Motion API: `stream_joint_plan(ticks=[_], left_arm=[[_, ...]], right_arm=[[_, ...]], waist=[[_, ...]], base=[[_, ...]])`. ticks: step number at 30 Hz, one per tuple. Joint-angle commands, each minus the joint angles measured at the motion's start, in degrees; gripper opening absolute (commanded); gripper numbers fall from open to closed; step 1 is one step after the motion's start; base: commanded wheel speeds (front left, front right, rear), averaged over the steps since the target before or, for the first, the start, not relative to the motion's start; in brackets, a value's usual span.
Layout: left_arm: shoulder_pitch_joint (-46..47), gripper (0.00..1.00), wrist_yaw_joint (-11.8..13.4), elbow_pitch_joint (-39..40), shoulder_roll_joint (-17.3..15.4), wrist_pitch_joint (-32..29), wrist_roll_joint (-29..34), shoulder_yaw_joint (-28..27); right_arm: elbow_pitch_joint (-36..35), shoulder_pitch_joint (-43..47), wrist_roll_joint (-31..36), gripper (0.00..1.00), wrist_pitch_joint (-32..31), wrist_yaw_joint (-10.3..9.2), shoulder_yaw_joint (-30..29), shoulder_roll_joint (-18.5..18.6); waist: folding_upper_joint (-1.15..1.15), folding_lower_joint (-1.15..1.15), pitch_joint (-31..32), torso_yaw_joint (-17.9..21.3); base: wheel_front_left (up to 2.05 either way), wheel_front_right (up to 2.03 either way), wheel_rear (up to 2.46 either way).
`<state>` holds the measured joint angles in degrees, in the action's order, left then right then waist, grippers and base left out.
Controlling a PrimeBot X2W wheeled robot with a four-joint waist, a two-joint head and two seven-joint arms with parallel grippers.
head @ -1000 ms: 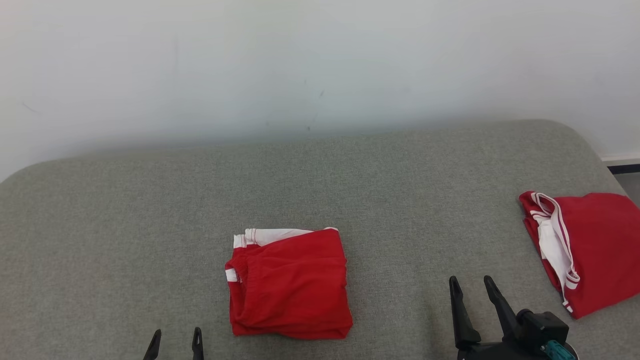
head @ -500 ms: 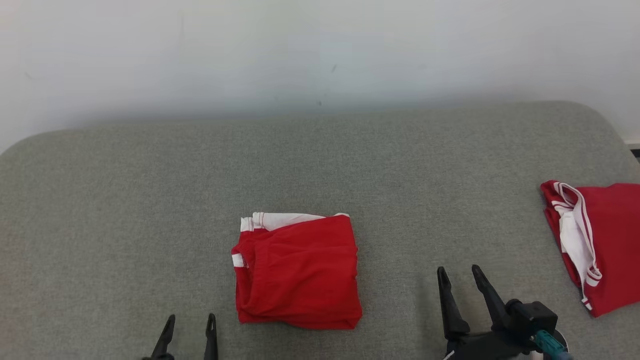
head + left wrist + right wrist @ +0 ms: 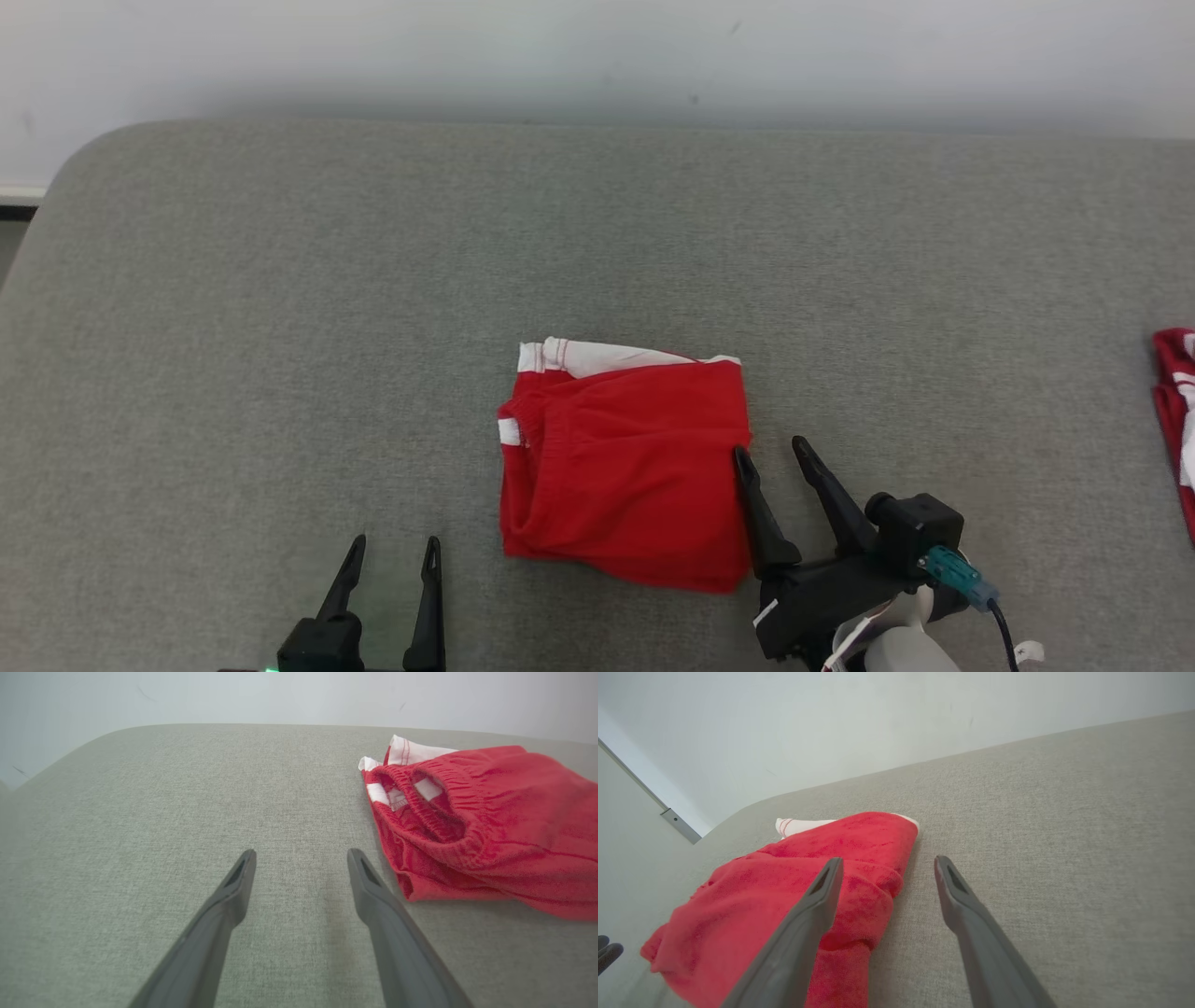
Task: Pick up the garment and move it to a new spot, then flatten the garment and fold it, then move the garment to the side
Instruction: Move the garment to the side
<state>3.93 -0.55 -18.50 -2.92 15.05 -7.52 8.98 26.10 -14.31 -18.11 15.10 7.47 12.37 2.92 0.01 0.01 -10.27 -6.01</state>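
The folded red cloth garment with white trim [image 3: 621,476] is lying just below the middle of the head view on the grey fabric-covered counter [image 3: 280,327]. The right claw [image 3: 769,447], at the lower right, is standing released and empty, one finger over the garment's right edge, the other over bare counter. The left claw [image 3: 396,540] is hanging released at the lower left, apart from the garment.

Grey fabric surface [image 3: 280,327] holds a folded garment [image 3: 621,476] and second garment [image 3: 1176,420].
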Motion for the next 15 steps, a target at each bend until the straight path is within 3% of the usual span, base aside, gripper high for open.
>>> stream_joint_plan(ticks=[1,9,10,11,12,13,15], left_arm=[[0.85,1.00,0.05,-0.15,0.04,0.16,-0.55,0.01],[0.21,1.00,0.27,0.07,0.05,0.16,-0.89,0.15],[0.05,1.00,0.29,0.08,0.04,0.16,-0.87,0.10],[-0.12,1.00,0.32,0.03,0.05,0.16,-0.82,0.02],[-0.25,1.00,0.34,-0.03,0.05,0.16,-0.73,-0.07],[-0.33,1.00,0.31,-0.15,0.04,0.16,-0.61,-0.33],[-0.57,1.00,-0.08,-0.34,0.04,0.16,-0.20,-0.67]], right_arm=[[0.71,-0.66,-0.66,1.00,0.02,0.00,0.44,-0.05],[9.08,-4.50,-5.20,1.00,-0.01,0.00,2.64,-0.09],[9.94,-4.85,-5.64,0.87,-0.03,0.07,2.84,-0.11],[10.63,-5.07,-5.83,0.63,-0.04,0.07,3.17,-0.13],[11.08,-5.29,-5.94,0.14,-0.04,0.07,3.42,-0.18],[11.38,-5.39,-6.21,0.00,-0.04,0.07,3.51,-0.19],[11.25,-5.29,-5.91,0.00,-0.03,0.06,2.89,-0.10]], waist=[[-0.01,-0.01,-2.06,-2.92],[-0.01,-0.01,-2.27,-5.09],[-0.01,-0.01,-2.20,-5.09],[-0.01,-0.01,-2.03,-5.02],[-0.01,-0.01,-1.85,-4.86],[-0.01,-0.01,-1.52,-4.54],[-0.01,-0.01,-0.85,-3.77]], base=[[0.00,0.00,0.00],[0.00,0.00,0.00],[0.00,0.00,0.00],[0.00,0.00,0.00],[0.00,0.00,0.00],[0.00,0.00,0.00],[0.00,0.00,0.00]])
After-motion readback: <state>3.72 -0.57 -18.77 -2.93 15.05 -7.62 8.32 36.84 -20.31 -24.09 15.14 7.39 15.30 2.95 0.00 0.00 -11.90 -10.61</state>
